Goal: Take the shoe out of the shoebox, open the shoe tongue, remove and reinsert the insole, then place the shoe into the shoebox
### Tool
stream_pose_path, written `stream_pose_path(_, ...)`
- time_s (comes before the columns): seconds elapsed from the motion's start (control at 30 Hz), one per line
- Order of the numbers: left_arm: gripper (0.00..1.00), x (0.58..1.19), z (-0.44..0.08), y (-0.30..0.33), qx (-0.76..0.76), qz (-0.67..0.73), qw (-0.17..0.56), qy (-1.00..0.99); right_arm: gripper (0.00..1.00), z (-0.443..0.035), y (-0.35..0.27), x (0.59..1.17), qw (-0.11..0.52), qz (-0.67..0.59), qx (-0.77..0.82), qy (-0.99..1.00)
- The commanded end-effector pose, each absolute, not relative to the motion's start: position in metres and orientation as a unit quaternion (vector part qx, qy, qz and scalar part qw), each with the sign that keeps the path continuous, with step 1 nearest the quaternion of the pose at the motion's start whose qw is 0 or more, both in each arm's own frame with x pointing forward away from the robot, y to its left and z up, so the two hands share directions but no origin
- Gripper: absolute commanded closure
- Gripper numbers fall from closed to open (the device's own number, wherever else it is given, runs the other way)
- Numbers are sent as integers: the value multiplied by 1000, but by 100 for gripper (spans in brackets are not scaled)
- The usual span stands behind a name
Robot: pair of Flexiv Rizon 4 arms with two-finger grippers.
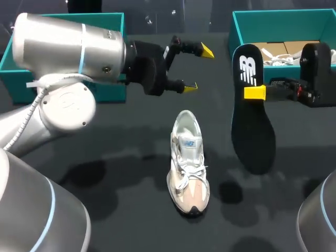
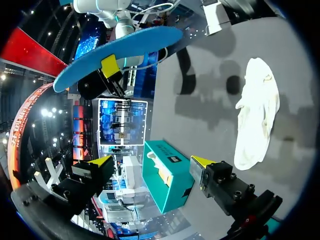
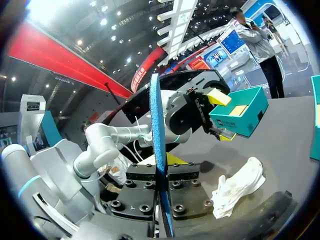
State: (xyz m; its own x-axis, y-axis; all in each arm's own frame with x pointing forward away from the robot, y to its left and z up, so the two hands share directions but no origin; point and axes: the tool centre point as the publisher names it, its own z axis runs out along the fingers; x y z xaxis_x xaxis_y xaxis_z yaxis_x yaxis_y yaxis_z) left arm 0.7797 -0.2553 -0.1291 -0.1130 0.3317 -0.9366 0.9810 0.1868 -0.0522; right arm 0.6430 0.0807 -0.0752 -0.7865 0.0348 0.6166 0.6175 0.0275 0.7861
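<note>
**A:** What takes up the most room on the dark table (image 1: 105, 157)?

**B:** Two boxes at its far edge. The open teal cardboard shoebox (image 1: 237, 31) is on the right, with white paper and laces showing inside. The second teal box (image 1: 113, 86) sits on the left, partly behind my left arm.

**A:** Any writing on them?

**B:** The shoebox (image 2: 165, 182) has a dark end label (image 2: 173, 159) with pale print that is too small to make out.

**A:** And the long black foam insole (image 1: 252, 131)?

**B:** It hangs in the air right of centre, with a white logo near its heel end. Its underside is blue (image 2: 125, 47). The right gripper (image 1: 254, 93) pinches it edge-on between both fingers (image 3: 161, 165).

**A:** The shoe?

**B:** The beige-and-white lace-up sneaker (image 1: 188, 163) stands on its sole at mid-table, outside the boxes, toe toward the near edge. There is a small blue label on its tongue.

**A:** The left gripper (image 1: 198, 69)?

**B:** It is spread wide with nothing in it, raised above the table beyond the sneaker's heel
</note>
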Motion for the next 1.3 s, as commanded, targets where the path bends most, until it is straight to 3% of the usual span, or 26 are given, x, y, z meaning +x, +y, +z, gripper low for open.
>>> stream_pose_path(0.03,0,777,-133,-253,496,-401,454,622,100,-83,85,665,243,-656,-220,-680)
stream_pose_path(0.3,0,779,-133,-254,493,-405,455,621,100,-83,85,665,243,-656,-220,-680)
stream_pose_path(0.7,0,785,-108,-237,479,-403,518,582,100,-88,47,744,298,-654,-300,-628)
stream_pose_path(1.13,0,786,-112,-244,478,-401,515,588,100,-88,47,744,298,-654,-300,-628)
stream_pose_path(1.3,0,789,-112,-251,486,-421,503,577,100,-89,49,771,337,-618,-356,-615)
